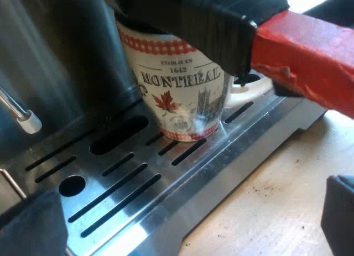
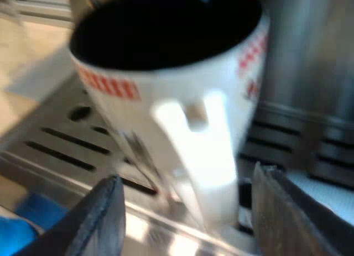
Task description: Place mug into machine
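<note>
Standing on slotted tray (image 1: 221, 156), Montreal mug (image 1: 182, 101), dark inside, right fingers (image 2: 104, 217) apart

Warm daylight falls bright on the tabletop (image 1: 276, 206) under my left wrist, and the machine's slotted drip tray (image 1: 166, 209) throws back streaks of glare along its front lip. The mug (image 1: 180, 95) stands half in shade beneath my right gripper's dark finger, whose red end (image 1: 310, 57) glows. From my right wrist, the mug's white handle (image 2: 204, 156) is washed out and its inside is black
</note>
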You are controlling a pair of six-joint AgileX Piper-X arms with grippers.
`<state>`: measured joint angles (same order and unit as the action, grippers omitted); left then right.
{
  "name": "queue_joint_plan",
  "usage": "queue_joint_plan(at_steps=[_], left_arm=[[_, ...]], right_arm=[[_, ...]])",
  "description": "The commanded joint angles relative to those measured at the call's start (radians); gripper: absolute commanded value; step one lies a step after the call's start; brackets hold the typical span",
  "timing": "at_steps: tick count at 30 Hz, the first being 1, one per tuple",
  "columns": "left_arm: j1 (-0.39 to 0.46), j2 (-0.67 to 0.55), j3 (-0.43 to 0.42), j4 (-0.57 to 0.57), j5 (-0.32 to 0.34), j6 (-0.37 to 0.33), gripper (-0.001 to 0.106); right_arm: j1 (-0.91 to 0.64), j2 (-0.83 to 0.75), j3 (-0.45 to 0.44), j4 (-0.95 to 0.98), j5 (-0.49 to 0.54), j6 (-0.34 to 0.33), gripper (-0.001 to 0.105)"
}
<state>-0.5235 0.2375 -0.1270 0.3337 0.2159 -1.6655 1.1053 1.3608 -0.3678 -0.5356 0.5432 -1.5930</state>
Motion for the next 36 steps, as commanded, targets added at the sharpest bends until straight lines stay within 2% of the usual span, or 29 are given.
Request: queue_joint_plan(at_steps=[1,6,10,15,21,25,30,36], left_arm=[[-0.005,-0.002,-0.001,-0.018,0.005,-0.013,0.095],[-0.005,-0.002,-0.001,-0.018,0.005,-0.013,0.095],[-0.005,-0.002,-0.001,-0.018,0.005,-0.013,0.095],[-0.005,-0.002,-0.001,-0.018,0.005,-0.02,0.095],[-0.005,-0.002,-0.001,-0.018,0.005,-0.02,0.095],[-0.005,-0.002,-0.001,-0.018,0.014,-0.02,0.095],[-0.005,-0.002,-0.001,-0.018,0.027,-0.02,0.095],[-0.005,-0.002,-0.001,-0.018,0.027,-0.02,0.095]], right_arm=[[0.015,-0.012,0.001,-0.012,0.039,0.003,0.054],[0.014,0.012,0.001,-0.053,0.044,-0.01,0.054],[0.014,0.102,0.001,-0.173,0.043,-0.011,0.054],[0.014,0.157,-0.008,-0.229,0.043,-0.02,0.054],[0.014,0.208,-0.062,-0.242,0.016,-0.045,0.051],[0.014,0.246,-0.103,-0.242,0.016,-0.049,0.04],[0.014,0.295,-0.149,-0.245,0.013,-0.049,0.04],[0.014,0.336,-0.2,-0.245,-0.046,-0.073,0.04]])
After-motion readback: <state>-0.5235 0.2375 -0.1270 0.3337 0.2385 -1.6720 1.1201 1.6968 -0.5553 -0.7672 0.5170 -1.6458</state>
